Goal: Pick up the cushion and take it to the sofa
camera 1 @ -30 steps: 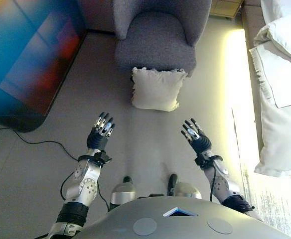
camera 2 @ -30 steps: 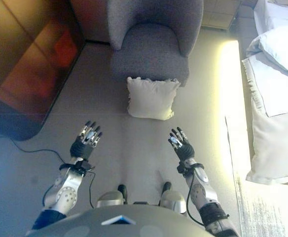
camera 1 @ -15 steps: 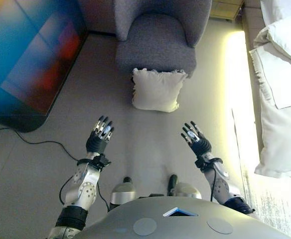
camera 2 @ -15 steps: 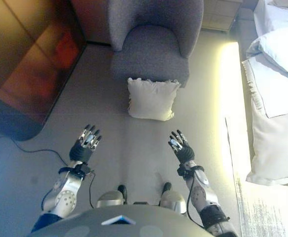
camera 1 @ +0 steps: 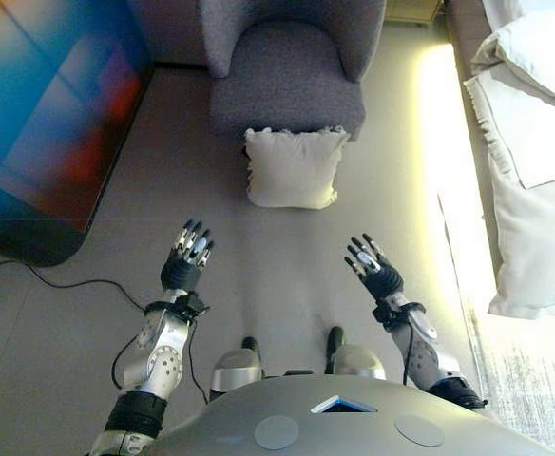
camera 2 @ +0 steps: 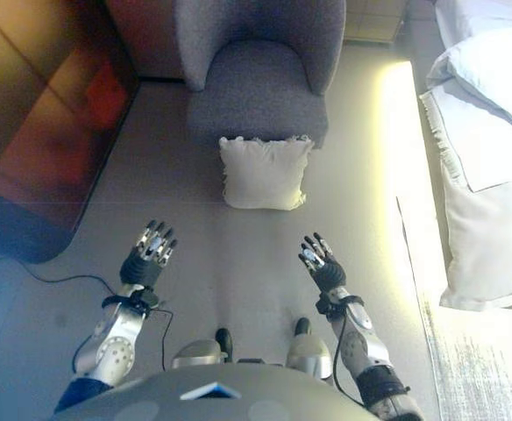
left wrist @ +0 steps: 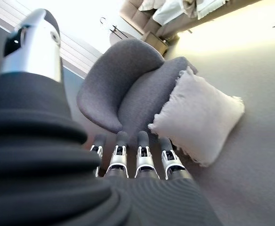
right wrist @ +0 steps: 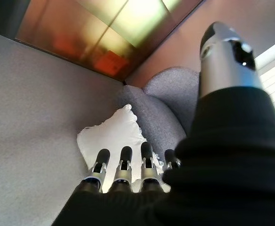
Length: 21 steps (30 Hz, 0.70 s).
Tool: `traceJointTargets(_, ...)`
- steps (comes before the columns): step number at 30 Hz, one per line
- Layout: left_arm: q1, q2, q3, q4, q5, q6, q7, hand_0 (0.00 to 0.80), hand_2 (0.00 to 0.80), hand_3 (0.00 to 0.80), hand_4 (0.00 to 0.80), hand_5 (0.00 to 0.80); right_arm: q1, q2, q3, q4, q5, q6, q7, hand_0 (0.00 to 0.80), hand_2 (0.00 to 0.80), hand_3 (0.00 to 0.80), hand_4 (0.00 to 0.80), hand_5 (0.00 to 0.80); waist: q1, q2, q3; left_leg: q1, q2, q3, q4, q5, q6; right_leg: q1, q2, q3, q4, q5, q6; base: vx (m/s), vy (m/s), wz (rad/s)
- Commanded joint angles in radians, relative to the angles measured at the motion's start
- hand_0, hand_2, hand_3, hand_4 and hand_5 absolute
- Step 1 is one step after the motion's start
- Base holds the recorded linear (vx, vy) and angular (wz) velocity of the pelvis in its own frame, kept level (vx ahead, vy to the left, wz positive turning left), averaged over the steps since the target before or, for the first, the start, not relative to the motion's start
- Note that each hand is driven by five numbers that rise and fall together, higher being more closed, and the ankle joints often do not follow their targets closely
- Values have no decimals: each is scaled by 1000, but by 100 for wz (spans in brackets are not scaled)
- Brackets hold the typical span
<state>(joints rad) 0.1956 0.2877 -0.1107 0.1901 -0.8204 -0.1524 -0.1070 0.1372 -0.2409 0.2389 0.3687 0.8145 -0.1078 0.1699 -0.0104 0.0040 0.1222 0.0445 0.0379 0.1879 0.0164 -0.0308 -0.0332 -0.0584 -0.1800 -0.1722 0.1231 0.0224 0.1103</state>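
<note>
Cushion (camera 1: 293,168) on floor against armchair (camera 1: 290,71) front

Cushion (camera 2: 265,172) against grey armchair (camera 2: 258,74) (robot hands (camera 2: 149,254) (camera 2: 323,266) empty, apart)

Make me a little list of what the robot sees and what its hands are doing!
cushion: cream cushion on the floor, leaning against the front of the chair
chair: grey armchair, seat bare
left robot hand: open, raised over the floor, short of the cushion, holding nothing
right robot hand: open, raised over the floor, short of the cushion, holding nothing
bed: white bedding on the robot's right
task so far: cushion not yet picked up
</note>
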Motion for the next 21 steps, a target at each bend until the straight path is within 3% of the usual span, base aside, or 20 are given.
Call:
traceJointTargets(1, -35, 53, 29, -32, 5, -62, -12, 0, 0, 0, 0, 0, -9, 44, -11, -51, 12, -81, -22, 0, 0, 0, 0, 0, 0, 8, 18, -82, -11, -32, 162, -70, 72, -123, -97, 80, 477, 114, 35, 121, 213, 13)
traceJointTargets(2, -33, 55, 27, -31, 9, -51, -11, 0, 0, 0, 0, 0, 6, 45, -13, -55, 10, -81, -26, 0, 0, 0, 0, 0, -11, 15, 26, -71, -10, -44, 171, -76, 70, -167, -92, 107, 533, 146, 34, 152, 143, 18)
traceJointTargets(4, -22, 61, 32, -39, 0, -32, -23, 0, 0, 0, 0, 0, 31, 42, -16, -61, 3, -79, -17, 0, 0, 0, 0, 0, -23, 6, 29, -50, -19, -60, 174, -91, 60, -198, -96, 127, 496, 175, 42, 283, 4, 24)
traceJointTargets(8, -8, 74, 18, -50, -7, -19, -26, 0, 0, 0, 0, 0, 36, 24, -39, -49, 29, -73, -24, 0, 0, 0, 0, 0, -60, -62, 34, 4, -82, -119, 186, -173, 44, -205, -85, 137, 161, 183, 61, 435, -164, 22)
traceJointTargets(11, -8, 74, 0, -43, -4, -24, -29, 0, 0, 0, 0, 0, 13, 8, -46, -45, 56, -57, -33, 0, 0, 0, 0, 0, -93, -93, 45, 50, -118, -154, 208, -252, 51, -235, -69, 125, -79, 211, 93, 441, -110, 29)
traceJointTargets(13, 6, 74, -3, -43, -3, -25, -44, 0, 0, 0, 0, 0, 13, -2, -51, -48, 65, -41, -41, 0, 0, 0, 0, 0, -108, -84, 49, 89, -113, -169, 222, -292, 54, -250, -45, 105, -175, 250, 100, 509, -64, 56)
traceJointTargets(17, 52, 68, -11, -50, 12, -20, -73, 0, 0, 0, 0, 0, 43, 6, -64, -32, 61, -35, -47, 0, 0, 0, 0, 0, -128, -81, 38, 181, -99, -202, 241, -341, 63, -303, -26, 65, -181, 297, 90, 666, -137, 45)
traceJointTargets(21, 100, 36, -4, -72, 31, 5, -55, 0, 0, 0, 0, 0, 65, 7, -71, -30, 33, 1, -36, 0, 0, 0, 0, 0, -153, -51, -20, 266, -35, -205, 245, -248, 17, -299, 4, 61, -62, 242, 71, 609, -181, 24)
